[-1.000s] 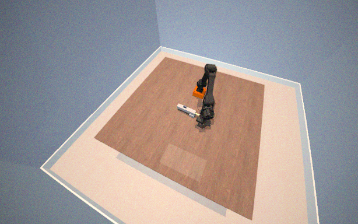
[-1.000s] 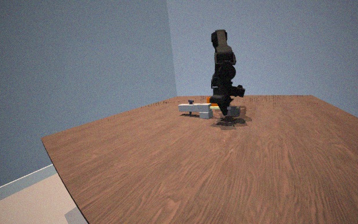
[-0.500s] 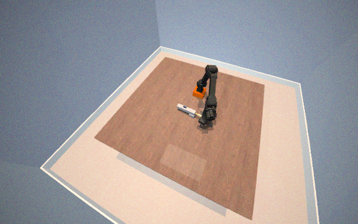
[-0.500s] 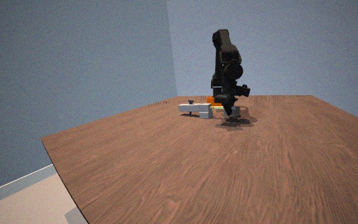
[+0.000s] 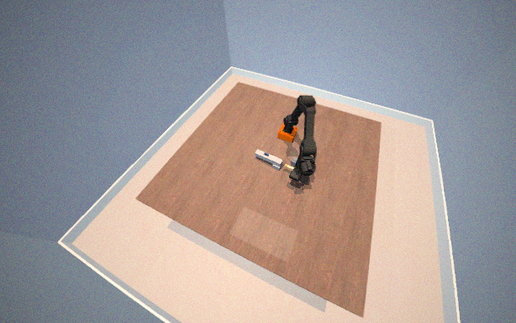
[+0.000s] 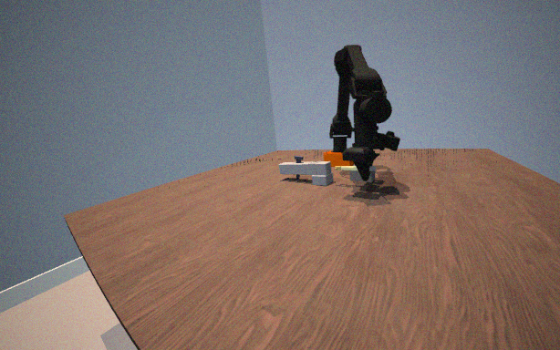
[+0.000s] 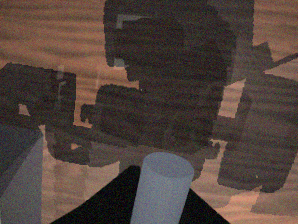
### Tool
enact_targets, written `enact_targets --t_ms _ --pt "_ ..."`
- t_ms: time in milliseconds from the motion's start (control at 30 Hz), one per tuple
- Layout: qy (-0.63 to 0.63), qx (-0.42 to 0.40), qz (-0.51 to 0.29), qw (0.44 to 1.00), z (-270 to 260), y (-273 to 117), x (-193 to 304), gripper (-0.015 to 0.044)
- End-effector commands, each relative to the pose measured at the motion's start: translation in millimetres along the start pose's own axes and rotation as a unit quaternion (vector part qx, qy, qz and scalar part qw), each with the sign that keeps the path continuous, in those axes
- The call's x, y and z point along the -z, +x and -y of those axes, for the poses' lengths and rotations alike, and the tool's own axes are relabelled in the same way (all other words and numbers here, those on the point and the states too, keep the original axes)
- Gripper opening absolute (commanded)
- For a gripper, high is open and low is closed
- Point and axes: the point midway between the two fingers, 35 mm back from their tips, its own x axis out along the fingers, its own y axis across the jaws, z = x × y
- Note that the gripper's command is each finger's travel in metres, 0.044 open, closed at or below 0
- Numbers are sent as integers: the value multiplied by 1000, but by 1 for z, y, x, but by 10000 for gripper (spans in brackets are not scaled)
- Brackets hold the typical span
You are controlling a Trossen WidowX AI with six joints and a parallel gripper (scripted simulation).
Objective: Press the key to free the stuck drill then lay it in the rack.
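My gripper is shut on a plain grey cylinder, which I take for the drill. It stands up between the black fingers in the wrist view. The gripper points down low over the table, right of a long white block. A small dark blue knob, likely the key, sticks up from that block. A grey block stands beside the gripper, partly hidden by it. Which block is the rack I cannot tell. The drill's lower end is hidden.
A thin pale yellow piece lies between the white block and the gripper. An orange block sits under the arm's base, behind. The arm's shadows darken much of the wrist view.
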Motion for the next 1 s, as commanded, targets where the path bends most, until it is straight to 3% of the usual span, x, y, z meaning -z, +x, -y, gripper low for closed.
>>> enact_targets --t_ms 0,967 --pt "1 2 4 1000 2 -3 -9 0" --pt "1 2 4 1000 -1 -11 -3 0"
